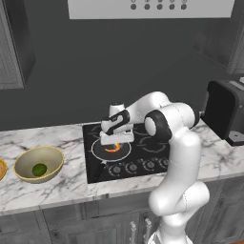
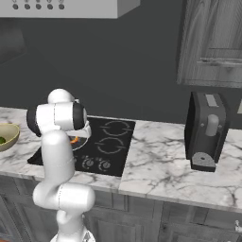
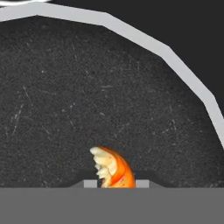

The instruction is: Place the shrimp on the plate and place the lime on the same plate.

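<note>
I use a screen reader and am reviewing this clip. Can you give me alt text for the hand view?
An orange shrimp sits pinched between the gripper at the bottom of the view, its pale curved tip pointing up and left. Behind it spreads the dark, scratched floor of a round pan, with the pan's light grey rim arching across the top and down the right side.

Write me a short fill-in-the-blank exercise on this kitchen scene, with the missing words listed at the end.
1. The gripper is shut on the ____, down in the dark pan.
2. The pan sits on the black ____, not on the marble counter.
3. The lime lies inside the tan-yellow ____.
4. At the counter's right end stands a dark ____.

Missing words: shrimp; stovetop; bowl; coffee machine
</note>
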